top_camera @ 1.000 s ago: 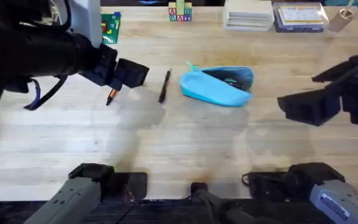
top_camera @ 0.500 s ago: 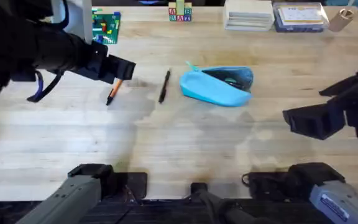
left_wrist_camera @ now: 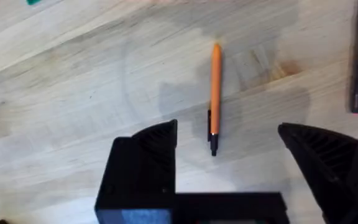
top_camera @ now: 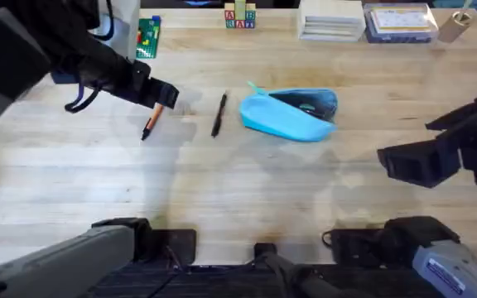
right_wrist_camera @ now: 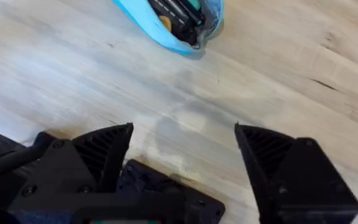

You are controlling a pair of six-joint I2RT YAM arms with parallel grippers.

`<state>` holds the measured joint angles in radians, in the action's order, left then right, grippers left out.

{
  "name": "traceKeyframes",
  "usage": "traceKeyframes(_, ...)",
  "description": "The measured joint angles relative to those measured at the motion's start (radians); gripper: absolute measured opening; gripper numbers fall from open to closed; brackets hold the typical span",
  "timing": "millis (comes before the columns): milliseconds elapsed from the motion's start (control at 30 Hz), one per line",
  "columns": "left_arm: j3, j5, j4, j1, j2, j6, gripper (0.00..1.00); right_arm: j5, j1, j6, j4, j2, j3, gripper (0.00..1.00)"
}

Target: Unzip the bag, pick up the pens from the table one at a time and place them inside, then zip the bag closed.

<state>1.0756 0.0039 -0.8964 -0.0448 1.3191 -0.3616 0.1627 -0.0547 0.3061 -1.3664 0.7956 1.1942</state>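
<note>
A: What has changed?
B: The left end effector (left_wrist_camera: 225, 140), fingers spread, has shifted back to hang over the orange pen (top_camera: 151, 121) on the desk (top_camera: 238, 199).
A: And the bag (top_camera: 290, 113)?
B: Unzipped, mid-desk; the right end effector (right_wrist_camera: 182, 149) waits released nearby.

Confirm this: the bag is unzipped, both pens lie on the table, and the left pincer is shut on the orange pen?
Not quite. The left pincer is open above the orange pen, not gripping it, as the left wrist view shows. The bag is unzipped, and both pens, including the black pen, lie on the table.
</note>
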Motion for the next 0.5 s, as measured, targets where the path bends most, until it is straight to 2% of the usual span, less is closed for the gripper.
traceKeyframes(233, 0.0, 0.008, 0.042, 0.0, 0.112, -0.043, 0.992, -0.002, 0.0, 0.0, 0.0, 0.0, 0.0, 0.998)
traceKeyframes(500, 0.0, 0.011, 0.056, 0.0, 0.22, -0.054, 0.992, -0.002, 0.0, 0.0, 0.0, 0.0, 0.0, 0.998)
